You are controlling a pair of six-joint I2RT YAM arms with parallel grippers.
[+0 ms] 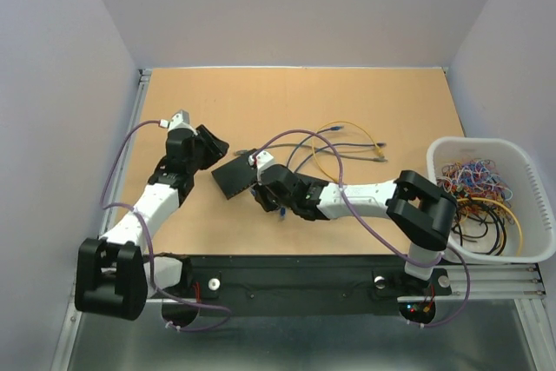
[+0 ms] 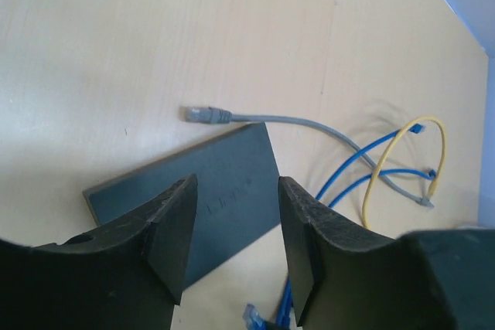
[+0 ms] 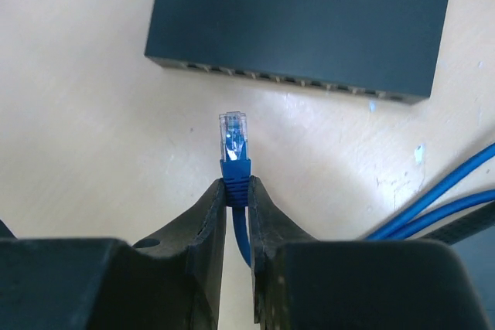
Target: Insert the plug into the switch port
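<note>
One blue plug (image 3: 233, 130) pinched, just short of the switch (image 3: 302, 21).
Right gripper (image 3: 237, 188) clamps the plug's boot, tip facing the switch's port row without touching; left gripper (image 2: 237, 214) hangs spread over the switch, loose cables (image 2: 309, 121) beside it.

- The switch (image 1: 233, 178) lies on the table (image 1: 287, 102), a little left of its middle.
- The left gripper (image 2: 236, 202) is at the switch's left, far side. Its fingers (image 2: 172, 229) stand apart above one end of the switch.
- The right gripper (image 3: 236, 188) is just right of the switch, on the near side.
- The plug (image 3: 234, 138) sits pinched between the right gripper's fingers (image 3: 207, 226). It points at the switch's port row (image 3: 286, 83) and is apart from it.
- A loose plug (image 2: 203, 114) lies on the table just beside the switch's opposite long edge.
- Cables (image 1: 343, 147) lie on the table behind and right of the right gripper.
- A basket (image 1: 486, 142) stands at the table's right edge, with more cables in it.
</note>
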